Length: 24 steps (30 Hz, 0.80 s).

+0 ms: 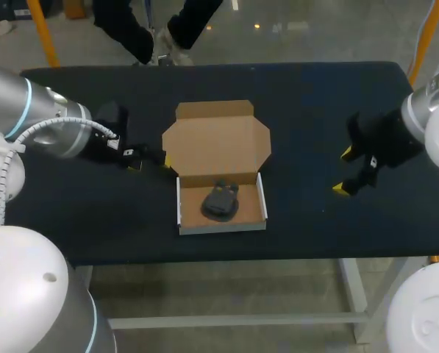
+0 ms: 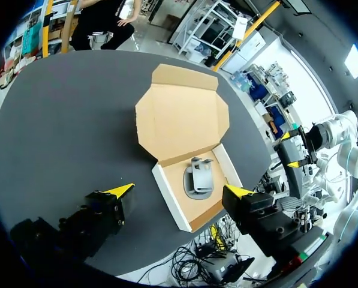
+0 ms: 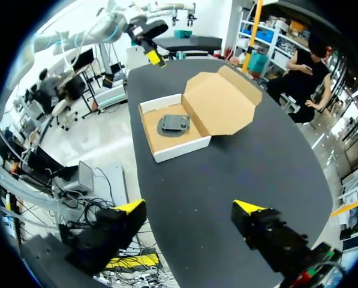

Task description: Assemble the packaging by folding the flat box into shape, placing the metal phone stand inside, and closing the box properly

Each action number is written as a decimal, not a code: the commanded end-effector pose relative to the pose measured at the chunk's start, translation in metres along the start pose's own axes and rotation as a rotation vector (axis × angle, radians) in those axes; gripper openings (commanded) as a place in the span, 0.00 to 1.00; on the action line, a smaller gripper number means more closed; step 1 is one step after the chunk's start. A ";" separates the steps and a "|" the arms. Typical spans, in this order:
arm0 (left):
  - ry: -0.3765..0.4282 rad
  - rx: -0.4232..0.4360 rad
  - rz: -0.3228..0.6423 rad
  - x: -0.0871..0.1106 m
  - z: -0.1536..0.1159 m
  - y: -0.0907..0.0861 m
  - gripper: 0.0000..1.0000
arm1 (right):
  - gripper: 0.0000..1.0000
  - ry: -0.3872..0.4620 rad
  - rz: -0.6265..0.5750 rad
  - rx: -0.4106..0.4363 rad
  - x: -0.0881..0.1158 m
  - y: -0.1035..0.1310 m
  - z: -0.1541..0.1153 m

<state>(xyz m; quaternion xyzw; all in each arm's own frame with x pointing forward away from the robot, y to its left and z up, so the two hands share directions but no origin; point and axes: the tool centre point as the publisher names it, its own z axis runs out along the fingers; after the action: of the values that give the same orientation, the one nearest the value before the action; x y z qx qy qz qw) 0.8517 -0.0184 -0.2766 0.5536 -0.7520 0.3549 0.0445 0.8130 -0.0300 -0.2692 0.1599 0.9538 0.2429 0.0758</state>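
The box [image 1: 215, 147] sits open in the middle of the black table [image 1: 315, 95]. Its brown lid lies flat on the far side, and the white-walled tray is on the side near the robot. The metal phone stand [image 1: 220, 201] lies inside the tray. From the head view it is only a dark lump and its form is hard to read. The left wrist view shows it better, as a grey plate on a round base [image 2: 198, 179].

The left gripper [image 1: 150, 163] is just beside the lid's left edge. Its black body almost disappears against the table, but its jaws stand wide apart and hold nothing. The right gripper [image 1: 343, 170] is well apart from the box on the right, also spread and holding nothing. Both arms are cut off at the sides of the head view.
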 end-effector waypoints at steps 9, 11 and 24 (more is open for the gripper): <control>0.061 -0.026 0.056 -0.010 0.007 -0.007 1.00 | 1.00 0.061 -0.055 0.076 -0.014 0.028 -0.013; 0.061 -0.026 0.056 -0.010 0.007 -0.007 1.00 | 1.00 0.045 -0.059 0.101 -0.014 0.031 -0.014; 0.116 0.049 0.137 -0.033 0.002 -0.005 1.00 | 1.00 0.052 -0.131 0.123 -0.023 0.054 -0.014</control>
<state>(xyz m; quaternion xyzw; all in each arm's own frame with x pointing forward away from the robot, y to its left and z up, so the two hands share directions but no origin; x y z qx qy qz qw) 0.8717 -0.0041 -0.2845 0.4918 -0.7802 0.3835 0.0484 0.8415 -0.0012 -0.2346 0.0978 0.9756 0.1845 0.0674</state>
